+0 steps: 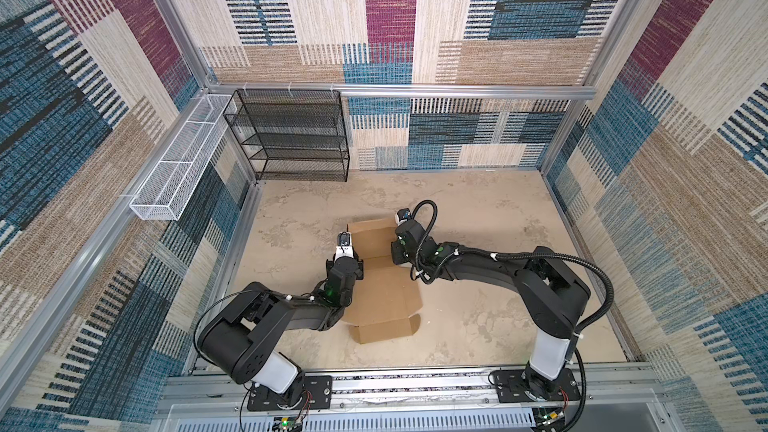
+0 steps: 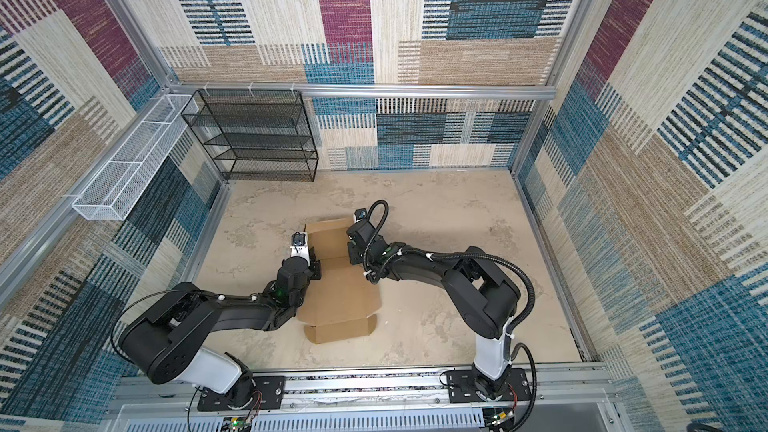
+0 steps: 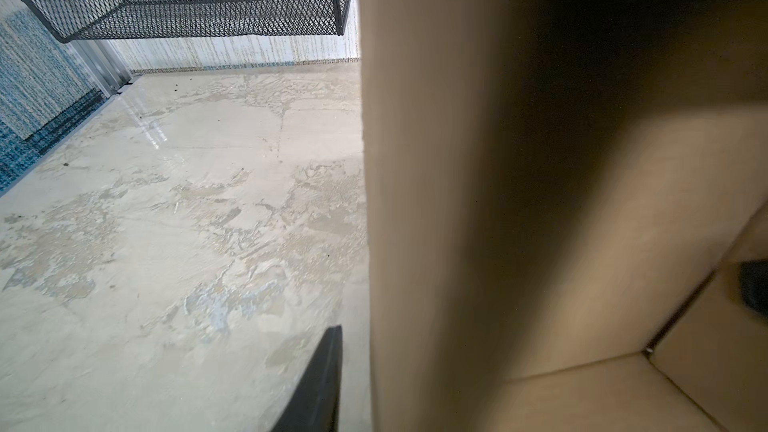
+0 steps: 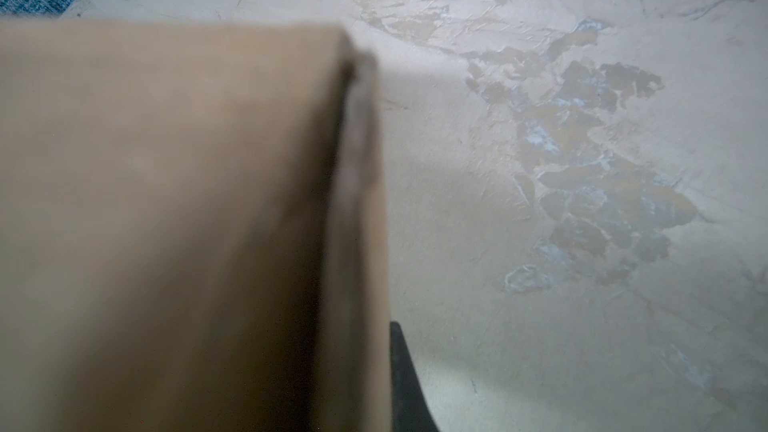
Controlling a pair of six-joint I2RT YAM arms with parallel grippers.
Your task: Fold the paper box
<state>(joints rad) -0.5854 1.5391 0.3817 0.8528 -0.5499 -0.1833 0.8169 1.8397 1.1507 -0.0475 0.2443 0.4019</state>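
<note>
One paper box lies partly folded near the middle of the table, its near flap flat toward the front rail and its far panel's edge facing the back wall. Two arms flank it. The left gripper sits at the box's left side wall; one finger stands just outside that upright wall, the other is hidden, and the jaws are partly open. The right gripper is clenched on the right wall, finger against the cardboard. Bare tabletop spreads right and behind. One black mesh rack and one white wire basket hang at the far left corner.
</note>
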